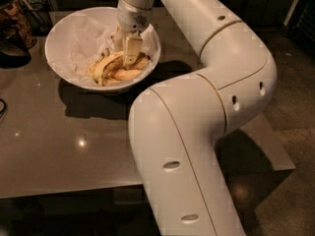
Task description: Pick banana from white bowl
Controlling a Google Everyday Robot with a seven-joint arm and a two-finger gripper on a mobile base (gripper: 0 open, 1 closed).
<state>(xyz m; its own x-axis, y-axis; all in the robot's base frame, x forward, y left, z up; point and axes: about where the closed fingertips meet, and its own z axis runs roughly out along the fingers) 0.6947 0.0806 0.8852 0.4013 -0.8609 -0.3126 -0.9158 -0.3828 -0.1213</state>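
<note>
1. White robot arm [197,132] fills the centre and right of the frame, bending back toward the upper left.
2. Glossy brown table [59,151] spans the left side beneath it.
3. We see the white bowl [54,58] at upper left, lined with crumpled paper [81,38].
4. Banana peels lie in the bowl's right half, in a pile [125,75].
5. The gripper [129,53] points down onto that pile; we cannot tell whether it grips anything.
</note>
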